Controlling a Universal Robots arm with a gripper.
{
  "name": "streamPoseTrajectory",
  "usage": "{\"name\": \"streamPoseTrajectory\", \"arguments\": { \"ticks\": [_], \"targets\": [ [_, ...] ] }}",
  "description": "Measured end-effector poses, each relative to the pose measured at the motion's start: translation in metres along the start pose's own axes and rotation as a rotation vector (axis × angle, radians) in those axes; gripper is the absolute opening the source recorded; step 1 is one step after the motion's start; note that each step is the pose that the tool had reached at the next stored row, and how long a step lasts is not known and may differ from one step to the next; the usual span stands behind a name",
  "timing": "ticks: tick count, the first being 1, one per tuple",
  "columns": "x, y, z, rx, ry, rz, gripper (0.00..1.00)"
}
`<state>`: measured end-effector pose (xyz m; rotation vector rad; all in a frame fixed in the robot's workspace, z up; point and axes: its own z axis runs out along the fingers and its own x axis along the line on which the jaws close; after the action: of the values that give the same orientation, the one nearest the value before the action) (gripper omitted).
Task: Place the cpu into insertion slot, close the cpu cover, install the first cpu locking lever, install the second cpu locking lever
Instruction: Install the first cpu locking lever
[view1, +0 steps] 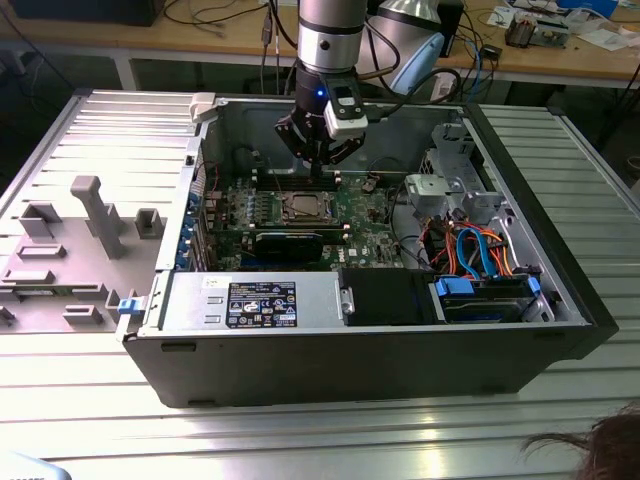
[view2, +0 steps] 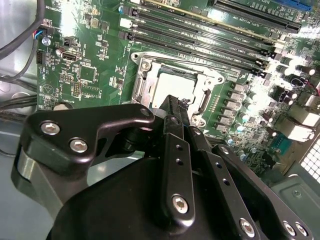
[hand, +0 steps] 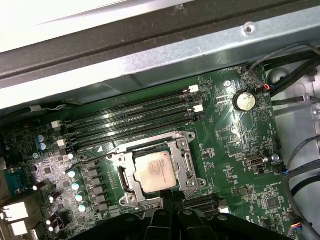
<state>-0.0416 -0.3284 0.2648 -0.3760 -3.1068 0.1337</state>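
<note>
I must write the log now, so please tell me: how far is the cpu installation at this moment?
Done: the cpu lies in the insertion slot, and the cpu cover looks lowered around it. In hand: nothing; the tool hangs shut just above the slot. Left: the two locking levers; a thin lever runs beside the cover, but I cannot tell whether it is latched.

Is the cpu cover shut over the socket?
Shut: the cpu cover lies flat around the cpu in the first wrist view, framing its face.

Below me a ribbed metal table (view1: 90, 400) carries the open computer case (view1: 380, 350). A grey fixture tray (view1: 70, 240) lies beside it.
</note>
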Motion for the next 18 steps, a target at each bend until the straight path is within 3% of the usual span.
{"name": "streamPoseTrajectory", "arguments": {
  "ticks": [6, 9, 18],
  "targets": [
    [0.0000, 0.0000, 0.0000, 0.0000, -0.0008, -0.009, 0.11],
    [0.0000, 0.0000, 0.0000, 0.0000, -0.0031, -0.036, 0.11],
    [0.0000, 0.0000, 0.0000, -0.0001, -0.0040, -0.046, 0.11]
  ]
}}
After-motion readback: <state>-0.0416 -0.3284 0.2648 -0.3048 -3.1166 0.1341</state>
